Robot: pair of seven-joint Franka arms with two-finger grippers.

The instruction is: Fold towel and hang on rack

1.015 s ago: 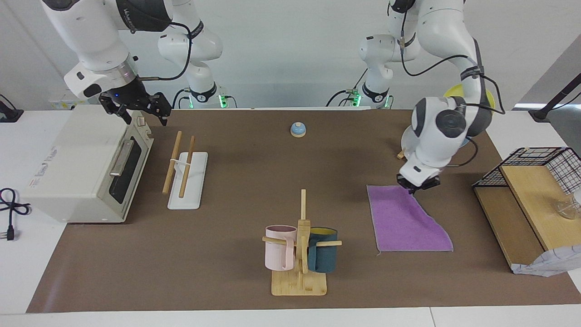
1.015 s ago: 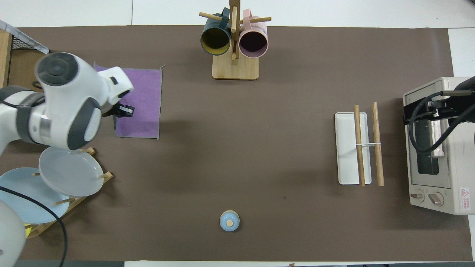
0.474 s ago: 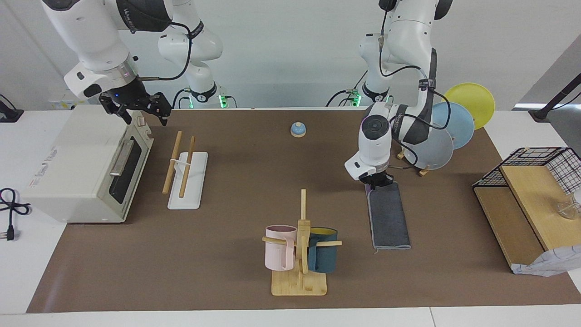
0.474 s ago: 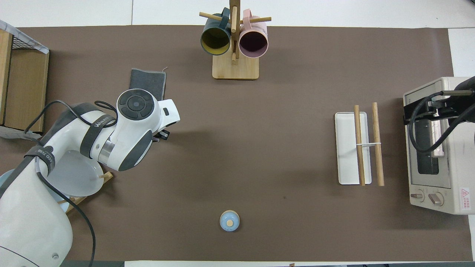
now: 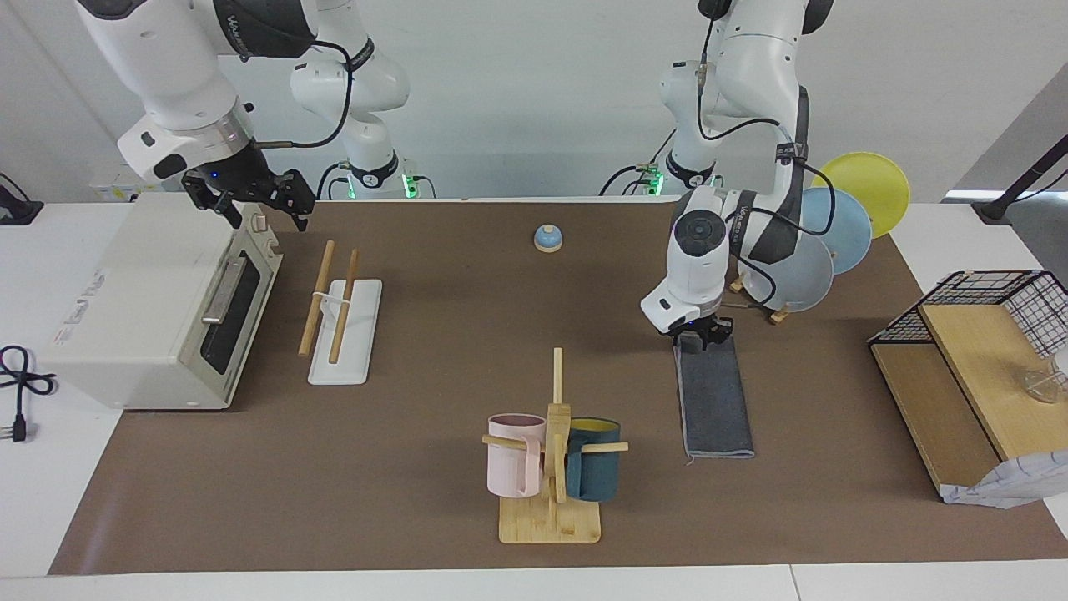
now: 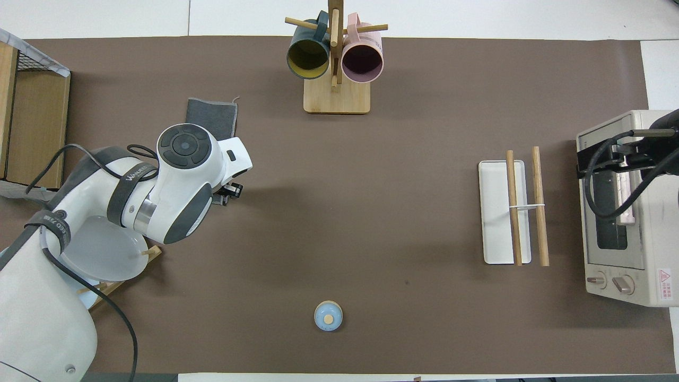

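The towel (image 5: pixel 714 399) lies folded into a narrow dark grey strip, grey face up, beside the mug stand toward the left arm's end of the table. In the overhead view only its farther end (image 6: pixel 212 113) shows past the arm. My left gripper (image 5: pixel 701 332) hovers just over the towel's end nearer to the robots, open and holding nothing. From overhead the left gripper (image 6: pixel 227 192) is mostly hidden under its own wrist. The rack (image 5: pixel 338 321), two wooden rods on a white base (image 6: pixel 496 212), stands bare. My right gripper (image 5: pixel 265 215) waits open over the toaster oven.
A toaster oven (image 5: pixel 158 309) stands at the right arm's end, next to the rack. A mug stand (image 5: pixel 551 467) holds a pink and a teal mug. Also here: a small blue bell (image 5: pixel 548 238), a plate stand (image 5: pixel 822 250), a wooden shelf with wire basket (image 5: pixel 976 367).
The left gripper drew the towel's edge across, folding the purple face inside into a grey strip. It has since opened and hovers just over the towel. The right arm has not moved.
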